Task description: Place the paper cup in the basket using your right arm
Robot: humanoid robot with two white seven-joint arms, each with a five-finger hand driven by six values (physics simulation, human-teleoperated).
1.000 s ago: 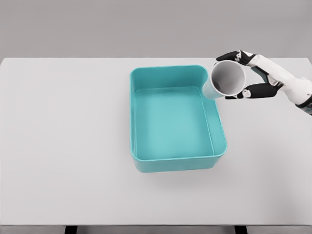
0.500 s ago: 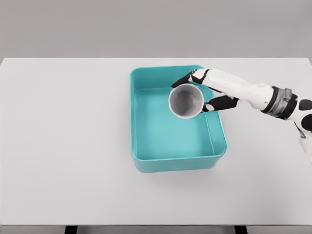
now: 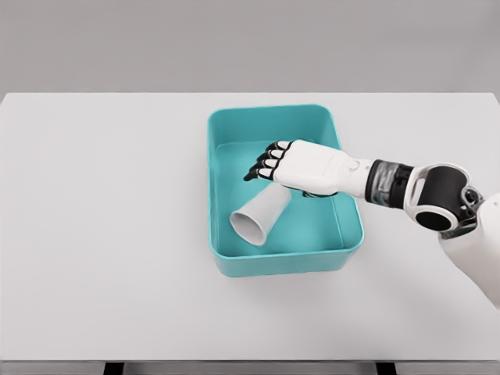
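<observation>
The cup point(image 3: 260, 216) lies on its side inside the basket point(image 3: 273, 117), mouth toward the basket's near-left corner. The right hand point(image 3: 293, 166) hovers just above the cup's base, fingers point(image 3: 264, 164) loosely spread, gripping nothing. The basket sits mid-tabletop point(image 3: 101, 219).

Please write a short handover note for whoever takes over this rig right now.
Right hand: over the basket, palm down, fingers spread, holding nothing that I can see.
Left hand: not in view.
Paper cup: inside the basket, lying on its side on the floor of it, open end toward the front left. Its base end sits under the right hand, so I cannot tell whether they touch.
Done: the cup is in the basket.
Left: lift the right arm clear of the basket, probably straight up first, so it does not knock the cup or the rim.
</observation>
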